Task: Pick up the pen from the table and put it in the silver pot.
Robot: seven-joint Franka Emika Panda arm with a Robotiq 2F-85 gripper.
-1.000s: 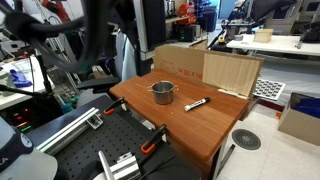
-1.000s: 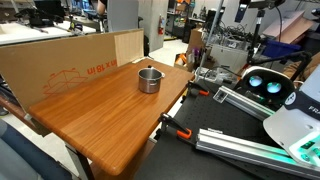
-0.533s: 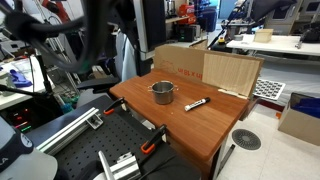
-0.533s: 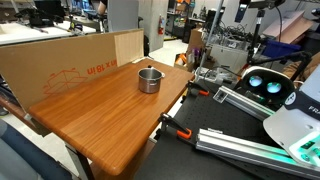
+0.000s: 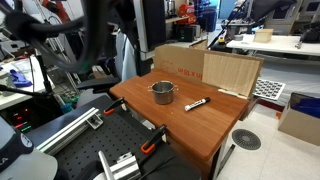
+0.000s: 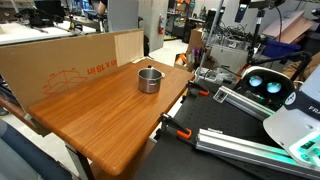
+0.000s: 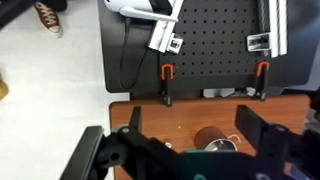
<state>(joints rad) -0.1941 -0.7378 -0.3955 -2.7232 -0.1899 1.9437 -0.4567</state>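
Observation:
The silver pot (image 5: 163, 92) stands on the reddish-brown table (image 5: 205, 125), and it shows in both exterior views (image 6: 149, 79). The pen (image 5: 196, 103), whitish with a dark section, lies flat on the table a short way from the pot. The pen does not show in the other exterior view or the wrist view. In the wrist view my gripper (image 7: 195, 120) hangs high above the table's edge, fingers spread wide and empty. The pot (image 7: 212, 139) lies below between the fingers, partly hidden by the gripper body.
Cardboard panels (image 5: 200, 65) (image 6: 70, 60) stand along the table's far side. Orange clamps (image 7: 167, 72) (image 7: 263, 70) grip the table edge beside a black perforated board (image 7: 210, 40). Aluminium rails and another clamp (image 5: 150, 147) lie by the robot base. White tables stand further back.

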